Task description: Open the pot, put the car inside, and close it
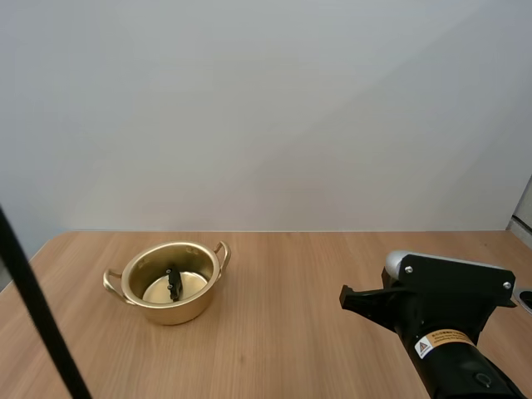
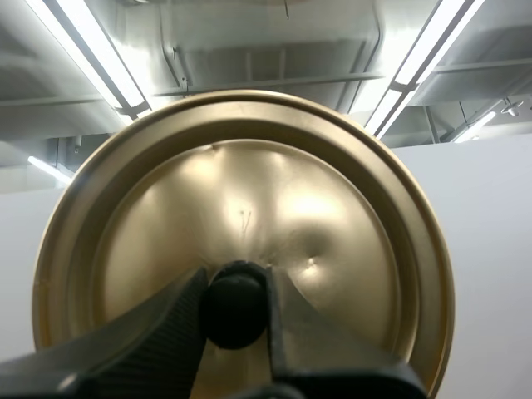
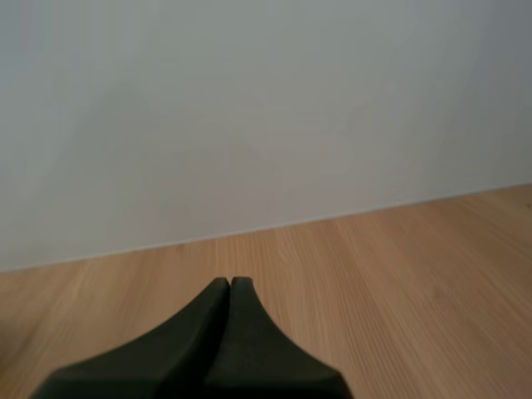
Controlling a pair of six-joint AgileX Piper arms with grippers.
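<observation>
Near right, my right gripper (image 3: 230,287) hangs empty over the table (image 1: 291,274), fingers pressed together. Farther left the pot (image 1: 170,312) stands open with a small dark thing (image 1: 172,283) inside (the car, I judge). My left gripper (image 2: 237,287) pinches the lid (image 2: 249,191) by its knob (image 2: 233,309), so only closing is left.

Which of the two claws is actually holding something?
The left claw: its fingers pinch the black knob of the gold lid. The right claw has its fingers pressed together with nothing between them.
</observation>
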